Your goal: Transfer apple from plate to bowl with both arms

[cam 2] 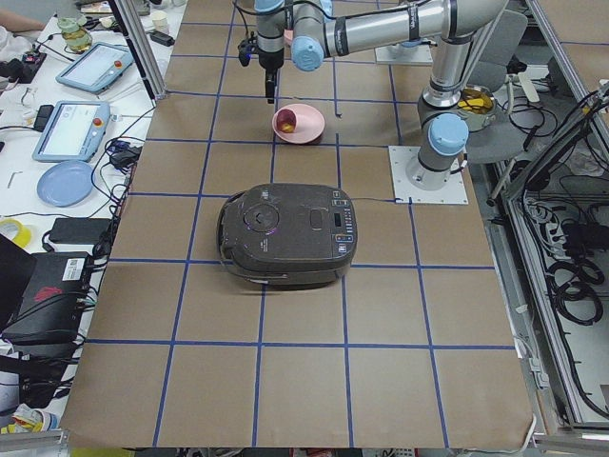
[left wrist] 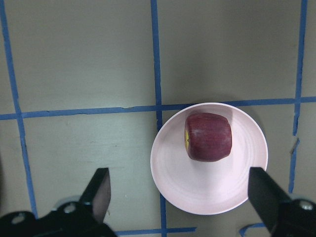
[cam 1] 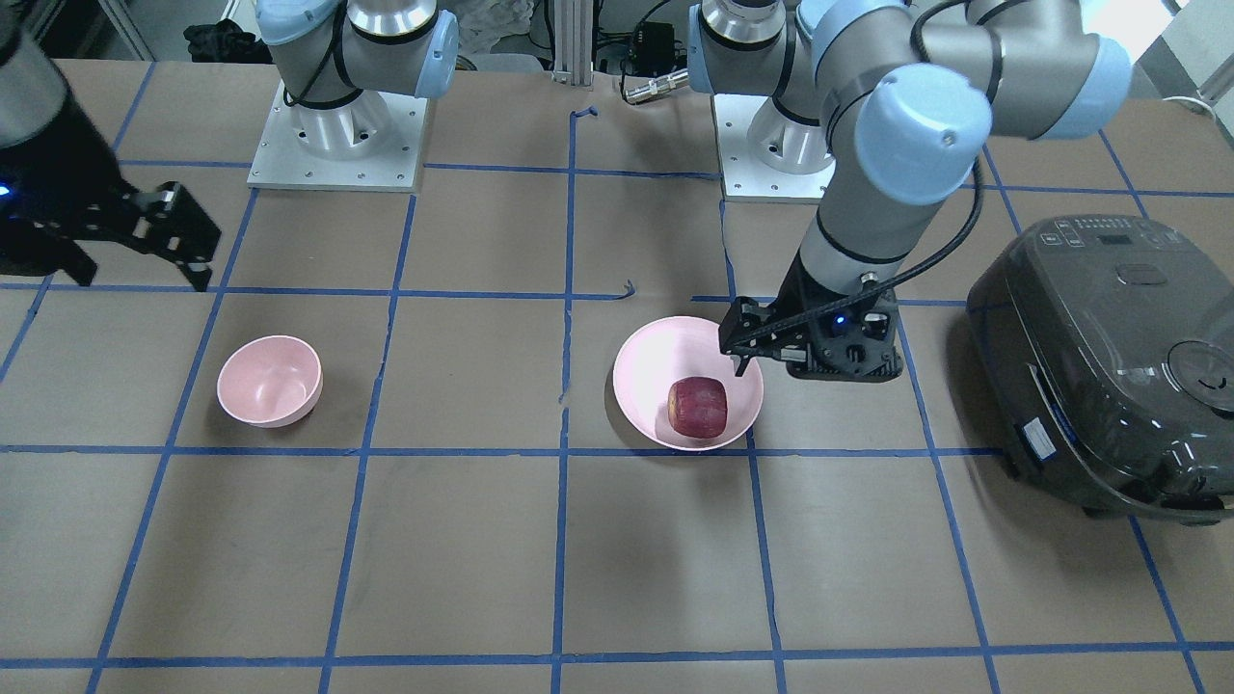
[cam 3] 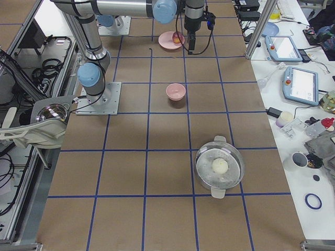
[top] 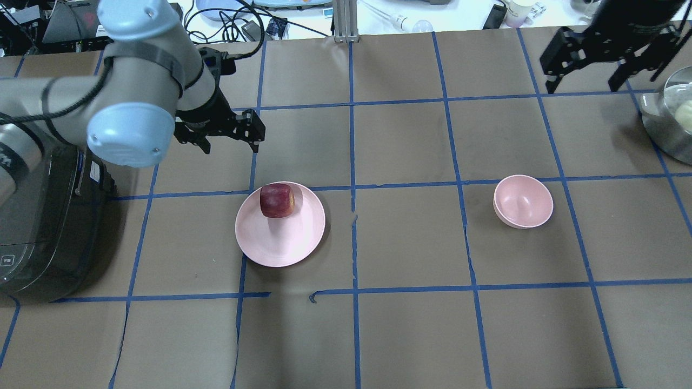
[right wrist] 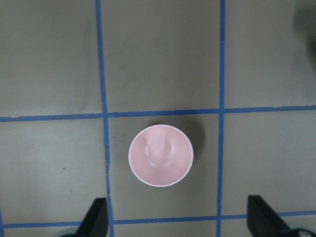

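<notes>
The dark red apple lies on its side on the pale pink plate, near the rim. My left gripper is open and empty, held high over the plate. In the left wrist view the apple and plate show between its two spread fingers. The small deep pink bowl stands empty on my right side. My right gripper is open and empty, high above the table. The bowl shows below it in the right wrist view.
A large black rice cooker sits close beside the plate on my left. A steel pot holding a pale ball stands at my far right. Blue tape lines grid the brown table.
</notes>
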`<control>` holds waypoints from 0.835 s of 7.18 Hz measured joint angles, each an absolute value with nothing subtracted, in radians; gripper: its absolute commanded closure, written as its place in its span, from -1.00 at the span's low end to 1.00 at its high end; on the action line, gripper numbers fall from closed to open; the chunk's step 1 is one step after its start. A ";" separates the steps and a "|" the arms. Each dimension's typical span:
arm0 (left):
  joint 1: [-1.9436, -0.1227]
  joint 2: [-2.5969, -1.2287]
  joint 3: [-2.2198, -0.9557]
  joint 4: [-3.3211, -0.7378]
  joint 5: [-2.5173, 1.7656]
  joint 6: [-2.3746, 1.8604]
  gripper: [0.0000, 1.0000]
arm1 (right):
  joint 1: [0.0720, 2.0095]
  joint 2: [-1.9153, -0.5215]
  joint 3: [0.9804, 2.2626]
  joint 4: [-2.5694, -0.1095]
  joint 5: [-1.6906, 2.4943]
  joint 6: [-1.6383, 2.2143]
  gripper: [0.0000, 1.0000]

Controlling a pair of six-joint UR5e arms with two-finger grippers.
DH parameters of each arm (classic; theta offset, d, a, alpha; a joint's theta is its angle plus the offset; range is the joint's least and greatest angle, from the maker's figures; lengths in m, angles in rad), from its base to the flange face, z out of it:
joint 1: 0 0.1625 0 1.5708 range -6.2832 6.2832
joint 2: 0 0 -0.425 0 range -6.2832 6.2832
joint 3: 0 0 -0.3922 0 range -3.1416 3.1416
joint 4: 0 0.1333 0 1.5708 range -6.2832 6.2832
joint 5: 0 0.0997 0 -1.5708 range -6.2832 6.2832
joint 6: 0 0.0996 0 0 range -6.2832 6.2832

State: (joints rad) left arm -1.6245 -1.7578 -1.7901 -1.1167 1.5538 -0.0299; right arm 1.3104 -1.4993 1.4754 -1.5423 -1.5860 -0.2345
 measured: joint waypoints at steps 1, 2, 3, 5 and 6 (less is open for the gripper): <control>-1.642 -1.788 -1.839 -1.045 1.553 -0.049 -1.00 | 1.250 -1.500 1.498 -1.548 -1.584 -0.301 -1.00; -1.651 -1.821 -1.862 -0.999 1.541 -0.058 -1.00 | 1.224 -1.500 1.519 -1.551 -1.580 -0.341 -1.00; -1.654 -1.852 -1.871 -0.963 1.522 -0.061 -1.00 | 1.214 -1.491 1.545 -1.561 -1.577 -0.358 -1.00; -1.666 -1.898 -1.882 -0.936 1.511 -0.061 -1.00 | 1.207 -1.431 1.641 -1.660 -1.576 -0.364 -1.00; -1.683 -1.915 -1.897 -0.931 1.513 -0.060 -0.99 | 1.208 -1.381 1.689 -1.721 -1.575 -0.364 -1.00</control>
State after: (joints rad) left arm -1.6828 -1.9150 -1.8972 -0.9311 1.5131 -0.0603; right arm 1.2081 -1.3805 1.6889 -1.7205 -1.5751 -0.3636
